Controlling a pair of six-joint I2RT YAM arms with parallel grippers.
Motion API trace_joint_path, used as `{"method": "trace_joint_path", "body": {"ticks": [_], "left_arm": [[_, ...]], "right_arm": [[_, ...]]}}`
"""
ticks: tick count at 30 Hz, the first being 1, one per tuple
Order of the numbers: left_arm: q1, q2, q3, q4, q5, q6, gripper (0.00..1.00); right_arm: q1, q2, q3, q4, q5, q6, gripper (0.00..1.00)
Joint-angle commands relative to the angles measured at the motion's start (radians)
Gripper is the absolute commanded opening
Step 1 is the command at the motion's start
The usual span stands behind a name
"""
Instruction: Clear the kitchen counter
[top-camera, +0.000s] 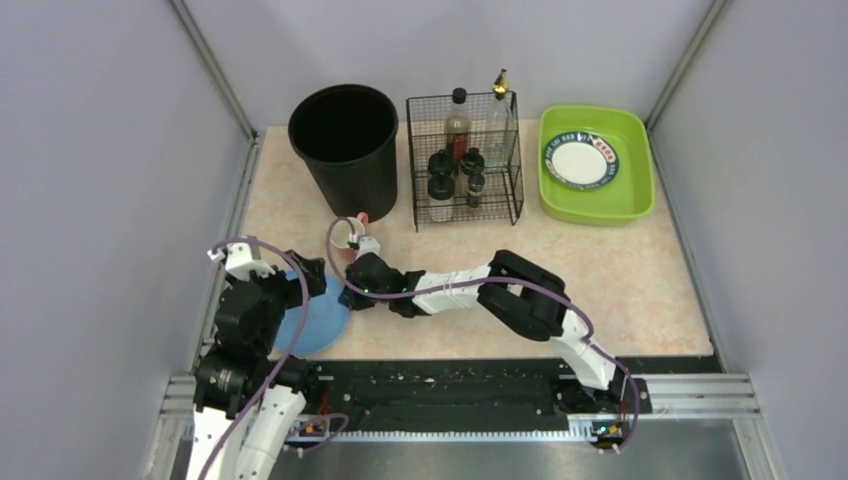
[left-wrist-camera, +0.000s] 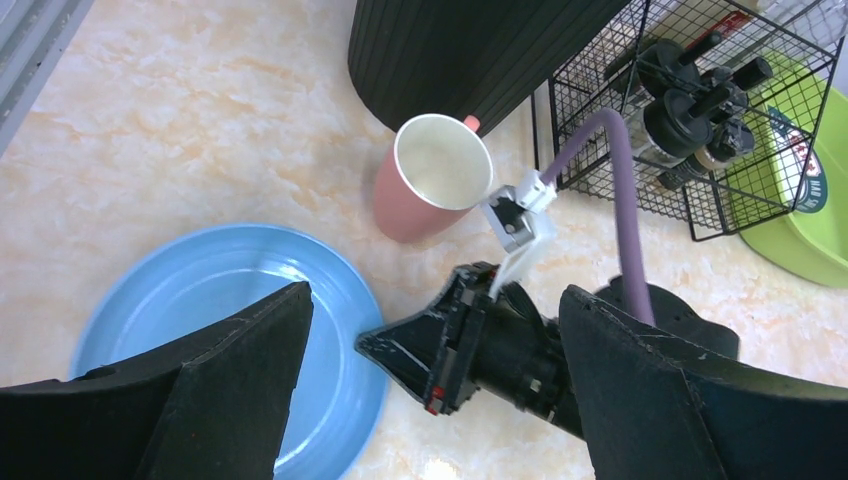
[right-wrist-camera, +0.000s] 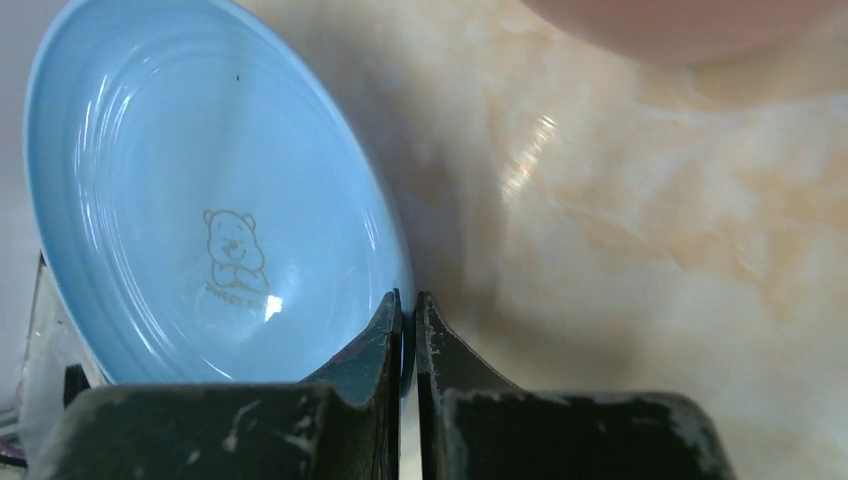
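One counter (top-camera: 650, 280), one black bin (top-camera: 345, 150), one wire rack (top-camera: 512, 190) holding two tall bottles (top-camera: 458, 122) and some small jars (top-camera: 441, 185) too crowded to count, one green tray (top-camera: 595, 212), one pink cup (left-wrist-camera: 430, 180), two plates, namely one blue plate (top-camera: 320, 320) and one white plate (top-camera: 580, 160)

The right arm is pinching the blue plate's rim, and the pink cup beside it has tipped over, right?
No: the pink cup stands upright, as the left wrist view shows. The right end effector does pinch the rim of the blue plate.
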Motion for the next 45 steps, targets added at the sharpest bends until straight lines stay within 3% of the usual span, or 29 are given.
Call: {"method": "trace_joint_path", "body": {"ticks": [1, 17, 22, 26, 33, 39, 45], "left_arm": [[-0.003, -0.013, 0.01, 0.026, -0.01, -0.003, 0.97], [-0.003, -0.013, 0.01, 0.029, -0.003, -0.001, 0.97], [-0.003, -0.011, 0.01, 0.031, 0.0, -0.001, 0.97], [-0.003, -0.01, 0.008, 0.033, 0.006, 0.001, 0.97], [-0.002, -0.003, 0.009, 0.034, 0.015, 0.004, 0.97], [-0.001, -0.012, 0.009, 0.034, 0.016, 0.003, 0.97], [-0.002, -0.018, 0.007, 0.039, 0.029, 0.006, 0.97]], "right_arm": [[0.012, -0.123, -0.136, -0.018, 0.098, -0.065, 0.0], [-0.024, -0.701, -0.678, -0.044, 0.32, -0.162, 0.0], [-0.101, -0.992, -0.828, -0.162, 0.396, -0.181, 0.0], [-0.186, -1.243, -0.854, -0.324, 0.481, -0.22, 0.0], [-0.464, -1.457, -0.767, -0.488, 0.498, -0.347, 0.0], [-0.756, -1.371, -0.66, -0.456, 0.405, -0.401, 0.0], [-1.058, -1.278, -0.592, -0.362, 0.298, -0.301, 0.0]]}}
